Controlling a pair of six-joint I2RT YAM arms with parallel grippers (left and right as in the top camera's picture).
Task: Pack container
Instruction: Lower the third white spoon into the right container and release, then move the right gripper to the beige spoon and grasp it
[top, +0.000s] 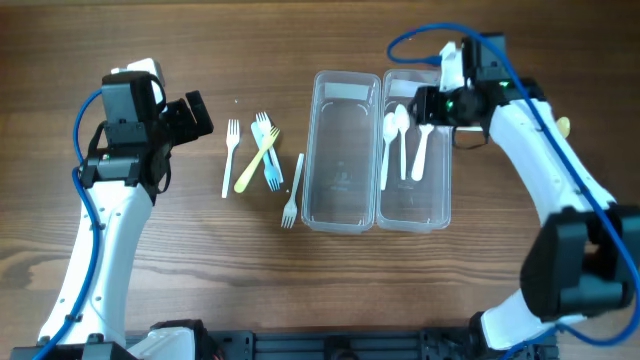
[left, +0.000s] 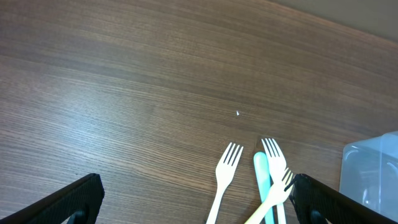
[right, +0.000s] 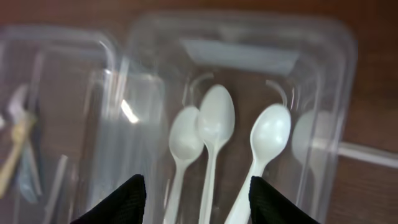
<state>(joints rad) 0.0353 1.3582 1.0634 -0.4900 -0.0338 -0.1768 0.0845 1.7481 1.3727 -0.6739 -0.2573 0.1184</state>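
The clear two-trough container (top: 343, 215) stands at the table's middle. Its left trough is empty. Its right trough holds three white spoons (top: 402, 135), which also show in the right wrist view (right: 214, 121). My right gripper (top: 426, 104) is open and empty above the far end of that trough, its fingers (right: 198, 202) astride the spoon handles. Several forks lie left of the container: a white fork (top: 231, 155), crossed yellow (top: 255, 165) and blue (top: 269, 160) forks, and another white fork (top: 293, 192). My left gripper (top: 196, 114) is open and empty above the table beside the forks (left: 199, 205).
The left wrist view shows fork heads (left: 229, 163) between my fingers and a container corner (left: 373, 177) at the right. A pale utensil handle (right: 368, 154) lies outside the container's right wall. A yellowish item (top: 565, 127) peeks from behind my right arm.
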